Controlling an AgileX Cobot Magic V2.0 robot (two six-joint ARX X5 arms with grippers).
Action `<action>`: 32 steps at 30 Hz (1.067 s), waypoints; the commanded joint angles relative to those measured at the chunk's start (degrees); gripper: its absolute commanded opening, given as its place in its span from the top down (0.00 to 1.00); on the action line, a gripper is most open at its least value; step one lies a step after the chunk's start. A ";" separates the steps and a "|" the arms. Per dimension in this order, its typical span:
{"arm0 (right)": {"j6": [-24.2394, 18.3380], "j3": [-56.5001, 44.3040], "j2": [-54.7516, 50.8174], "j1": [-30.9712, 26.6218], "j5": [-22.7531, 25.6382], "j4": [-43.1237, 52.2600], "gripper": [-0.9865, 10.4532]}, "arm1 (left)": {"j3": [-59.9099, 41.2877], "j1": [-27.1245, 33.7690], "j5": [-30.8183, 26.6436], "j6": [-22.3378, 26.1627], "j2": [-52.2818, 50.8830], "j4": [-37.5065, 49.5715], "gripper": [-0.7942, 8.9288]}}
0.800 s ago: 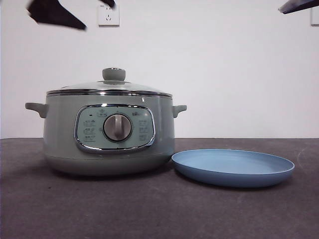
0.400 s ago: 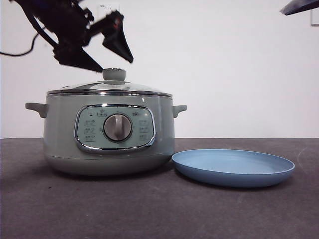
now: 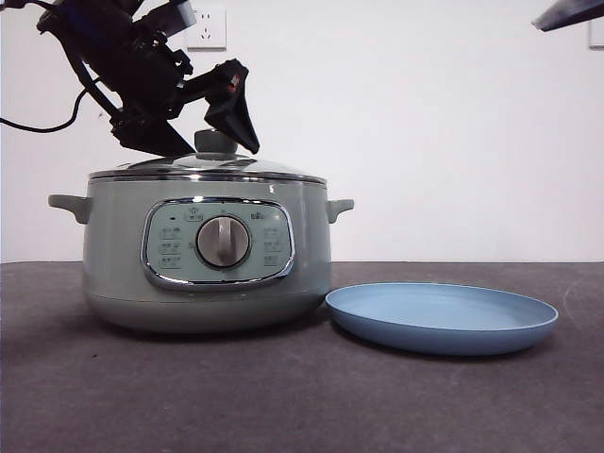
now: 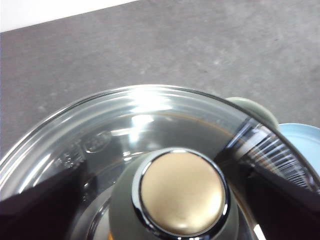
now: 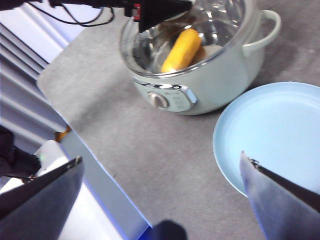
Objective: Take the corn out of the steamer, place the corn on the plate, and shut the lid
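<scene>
The sage-green steamer (image 3: 208, 255) stands left on the dark table, its glass lid (image 3: 208, 167) on. Through the glass the right wrist view shows the yellow corn (image 5: 181, 50) lying inside the steamer (image 5: 200, 85). My left gripper (image 3: 217, 148) is open, one jaw on each side of the lid's knob (image 4: 181, 192), not touching it. The light-blue plate (image 3: 441, 321) lies bare to the steamer's right. My right gripper (image 5: 160, 170) hangs open high above the table with the plate (image 5: 275, 130) below it. In the front view it is only a dark tip (image 3: 569, 13).
A wall socket (image 3: 206, 26) sits behind the left arm, and a black cable trails off at the left edge. The table's edge (image 5: 95, 165) runs in front of the steamer in the right wrist view. One steamer handle (image 4: 252, 107) points toward the plate.
The left arm has come down from the upper left corner. Its open jaws now straddle the lid's knob. Steamer, lid, plate and right arm have not moved.
</scene>
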 commanded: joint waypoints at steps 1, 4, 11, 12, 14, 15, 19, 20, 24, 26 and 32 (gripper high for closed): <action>-0.07 0.11 -0.02 0.07 1.05 0.13 0.42 | -0.15 -0.33 -0.09 0.44 0.26 -0.92 0.59; -0.07 0.11 -0.02 0.07 1.05 0.13 0.42 | -0.15 -0.68 -0.07 0.44 0.26 -2.08 0.74; -0.07 0.11 -0.02 0.07 1.18 0.13 0.42 | -0.15 -1.03 0.04 0.26 0.26 -2.47 0.93; -0.07 0.11 -0.04 0.07 1.18 0.13 0.42 | -0.15 -1.03 0.11 0.26 0.26 -2.51 0.93; -0.07 0.11 -0.02 0.07 1.18 0.13 0.42 | -0.15 -1.01 0.13 0.26 0.24 -2.49 0.93; -0.07 0.11 -0.02 0.07 1.18 0.13 0.42 | -0.15 -1.01 0.11 0.26 0.24 -2.36 0.93; -0.07 0.11 -0.02 0.07 1.18 0.13 0.42 | 0.35 -1.01 0.11 0.26 0.02 -2.29 0.93; -0.07 0.11 -0.02 0.07 1.18 0.13 0.42 | 0.59 -1.01 0.13 0.26 -0.07 -2.29 0.93; -0.07 0.11 -0.02 0.07 1.18 0.13 0.42 | 1.97 -1.01 0.09 0.26 -1.40 -2.49 0.93; -0.07 0.11 -0.04 0.07 1.18 0.13 0.42 | 2.75 -1.01 0.07 0.20 -2.27 -2.78 0.93; -0.07 0.11 -0.02 0.07 1.18 0.13 0.42 | 3.82 -1.01 0.09 -0.17 -6.14 -3.61 0.93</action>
